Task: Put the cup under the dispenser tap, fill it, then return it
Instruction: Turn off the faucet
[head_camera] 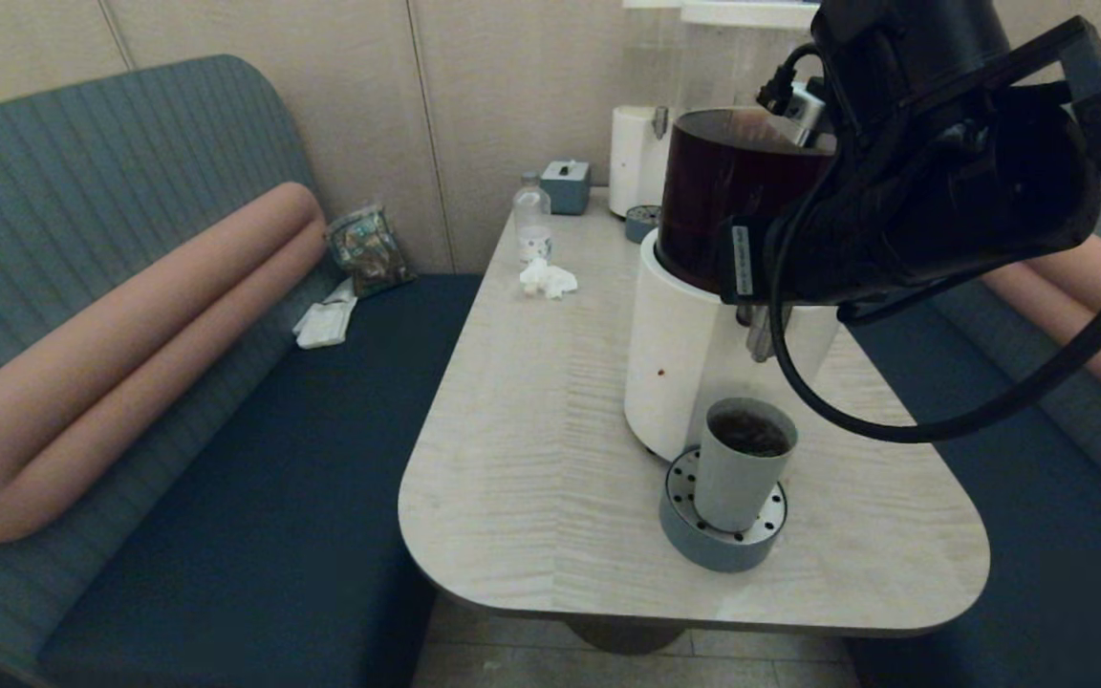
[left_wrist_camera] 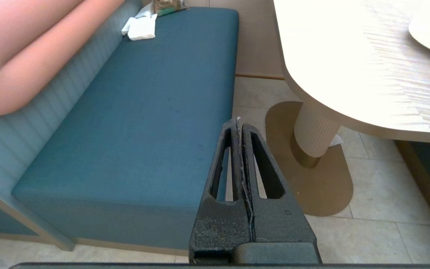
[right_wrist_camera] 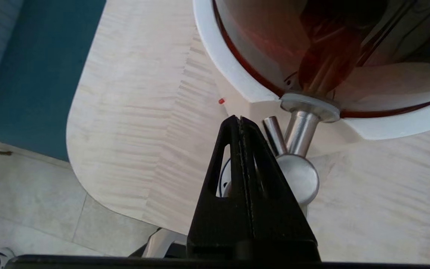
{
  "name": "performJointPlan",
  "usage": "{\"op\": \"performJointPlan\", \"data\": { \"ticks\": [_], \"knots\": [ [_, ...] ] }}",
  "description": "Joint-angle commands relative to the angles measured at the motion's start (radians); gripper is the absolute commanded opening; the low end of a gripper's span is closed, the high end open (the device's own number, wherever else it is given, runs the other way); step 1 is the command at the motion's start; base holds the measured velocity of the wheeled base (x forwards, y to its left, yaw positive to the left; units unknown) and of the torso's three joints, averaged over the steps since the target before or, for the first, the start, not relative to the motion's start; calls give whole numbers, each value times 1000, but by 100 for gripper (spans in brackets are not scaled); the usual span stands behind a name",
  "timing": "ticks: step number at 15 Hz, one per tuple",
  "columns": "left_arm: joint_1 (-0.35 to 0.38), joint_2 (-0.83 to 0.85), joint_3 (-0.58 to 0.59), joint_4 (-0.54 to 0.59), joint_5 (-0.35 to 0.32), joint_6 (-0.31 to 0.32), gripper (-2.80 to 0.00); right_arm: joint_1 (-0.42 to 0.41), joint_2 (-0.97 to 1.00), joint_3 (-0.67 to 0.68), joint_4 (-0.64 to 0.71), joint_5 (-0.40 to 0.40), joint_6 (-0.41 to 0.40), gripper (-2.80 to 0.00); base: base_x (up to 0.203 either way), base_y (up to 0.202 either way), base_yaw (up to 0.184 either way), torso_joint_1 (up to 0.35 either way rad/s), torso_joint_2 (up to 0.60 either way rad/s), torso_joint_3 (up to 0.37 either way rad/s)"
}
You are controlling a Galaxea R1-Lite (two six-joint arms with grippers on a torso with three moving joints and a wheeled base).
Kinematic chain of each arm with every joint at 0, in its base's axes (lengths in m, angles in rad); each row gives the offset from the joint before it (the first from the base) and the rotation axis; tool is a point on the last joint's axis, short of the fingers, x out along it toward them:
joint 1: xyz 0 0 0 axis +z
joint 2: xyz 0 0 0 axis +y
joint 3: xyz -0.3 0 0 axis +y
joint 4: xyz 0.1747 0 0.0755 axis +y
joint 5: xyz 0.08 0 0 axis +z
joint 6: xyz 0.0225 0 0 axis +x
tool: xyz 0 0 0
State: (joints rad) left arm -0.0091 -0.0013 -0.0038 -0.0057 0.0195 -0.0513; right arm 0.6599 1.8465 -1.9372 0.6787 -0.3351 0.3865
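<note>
We note the small grey-blue tumbler cup (head_camera: 744, 462) upright on the round perforated drip tray (head_camera: 684, 535), holding dark liquid, below the brushed-steel dispenser tap (right_wrist_camera: 300, 129). Right hand (right_wrist_camera: 240, 120) pressed closed and empty, just beside the tap. Left hand (left_wrist_camera: 239, 123) closed, empty, parked above the teal bench (left_wrist_camera: 144, 112) off the pale wood counter (head_camera: 531, 430).

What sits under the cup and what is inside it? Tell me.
The cup stands on the round drip tray below the dispenser tap. Dark liquid shows inside; its depth is hidden by the cup wall.
</note>
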Motion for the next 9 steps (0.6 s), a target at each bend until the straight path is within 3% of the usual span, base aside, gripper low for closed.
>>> {"op": "performJointPlan", "data": {
  "ticks": [1,9],
  "knots": [
    [0,1,-1,0,0,-1,-280,-7,8,0,4,-2,2,-280,0,0,0,0,0,0],
    [0,1,-1,0,0,-1,-280,-25,19,-2,-25,-35,-28,-280,0,0,0,0,0,0]
  ]
}}
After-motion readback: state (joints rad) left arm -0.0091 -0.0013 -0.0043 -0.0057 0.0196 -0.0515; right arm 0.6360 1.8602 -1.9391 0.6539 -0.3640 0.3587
